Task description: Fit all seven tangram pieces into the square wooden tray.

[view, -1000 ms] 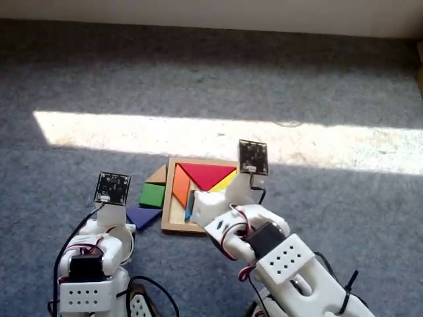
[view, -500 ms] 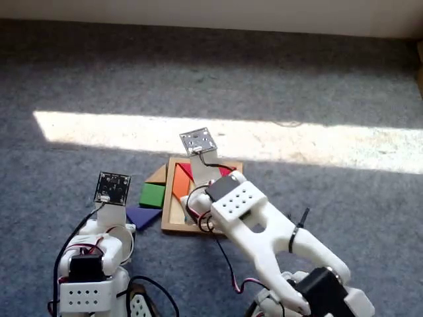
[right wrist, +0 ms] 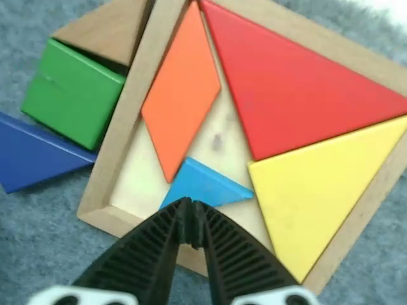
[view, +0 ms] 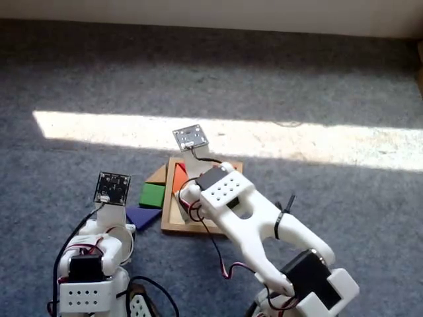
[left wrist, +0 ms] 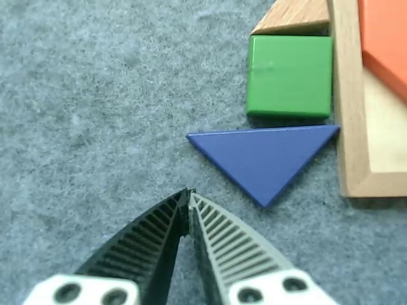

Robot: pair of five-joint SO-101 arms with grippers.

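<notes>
The square wooden tray (right wrist: 136, 119) holds a red triangle (right wrist: 286, 82), a yellow triangle (right wrist: 315, 190), an orange parallelogram (right wrist: 181, 89) and a small light-blue triangle (right wrist: 203, 184). My right gripper (right wrist: 189, 206) is shut with nothing in it, its tips over the light-blue triangle's near edge. On the carpet beside the tray's left rim lie a green square (left wrist: 290, 75), a dark blue triangle (left wrist: 267, 155) and a wood-coloured triangle (left wrist: 296, 18). My left gripper (left wrist: 189, 194) is shut and empty, a little short of the blue triangle. From above, the right arm (view: 225, 191) covers most of the tray (view: 170, 224).
Grey carpet (view: 317, 79) surrounds the tray on all sides, with a bright sunlit band (view: 317, 142) just beyond it. A pale wall edge (view: 211, 10) runs along the far side. The left arm's base (view: 89, 271) sits near the front.
The right arm has swung left across the tray, from its right side to over its left half. The left arm and the loose pieces have stayed put.
</notes>
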